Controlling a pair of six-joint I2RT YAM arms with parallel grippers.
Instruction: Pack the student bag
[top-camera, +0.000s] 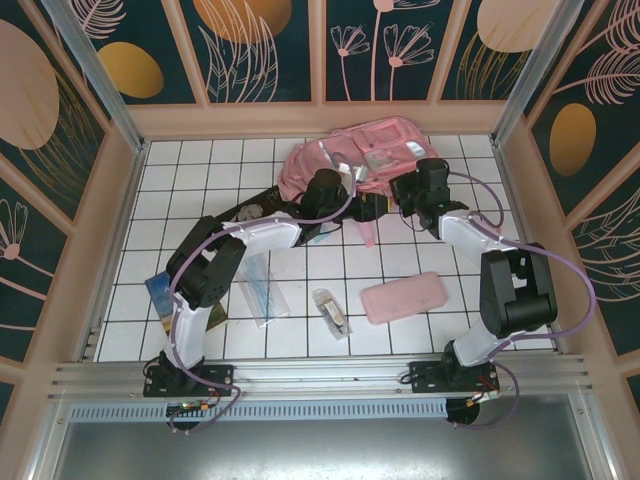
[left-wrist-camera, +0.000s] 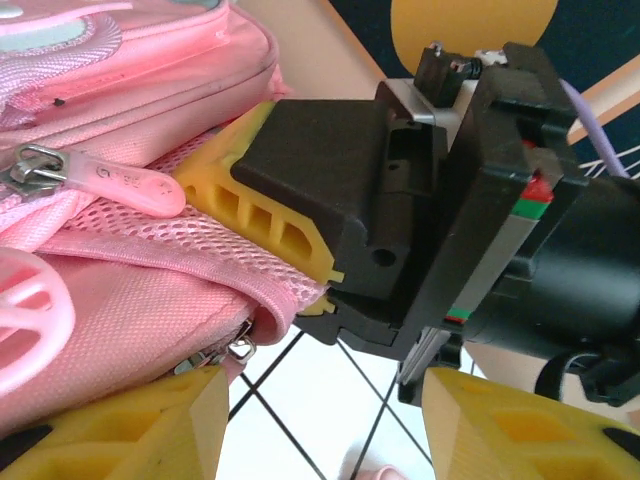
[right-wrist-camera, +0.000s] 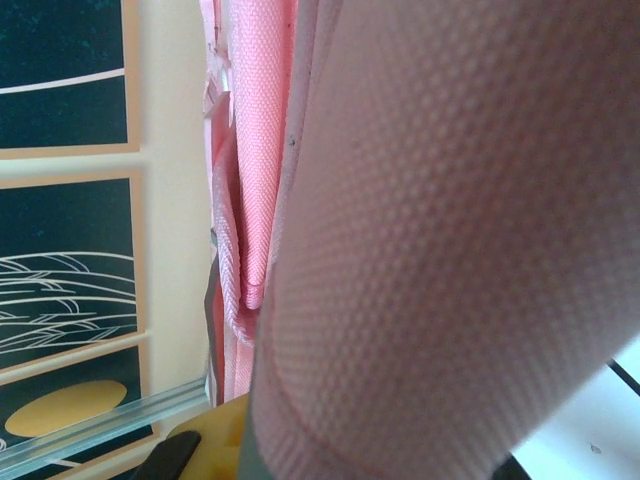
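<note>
The student bag (top-camera: 345, 160), a big pink backpack, lies at the back of the tiled table. My right gripper (top-camera: 408, 192) is at its near right edge. In the left wrist view the right gripper (left-wrist-camera: 322, 290) is shut on the bag's mesh zip edge (left-wrist-camera: 180, 235). My left gripper (top-camera: 330, 198) is at the bag's near edge, beside the right one. Its yellow fingers (left-wrist-camera: 120, 425) stand apart over bare tile, the left one against the zip opening (left-wrist-camera: 235, 345). Pink fabric of the bag (right-wrist-camera: 430, 250) lies close over the right wrist camera.
A flat pink pencil case (top-camera: 403, 297) lies front right of centre. A clear sleeve of pens (top-camera: 262, 288), a small packet (top-camera: 330, 311) and a book (top-camera: 165, 296) lie in front of the left arm. Wooden walls (top-camera: 120, 180) close in the table.
</note>
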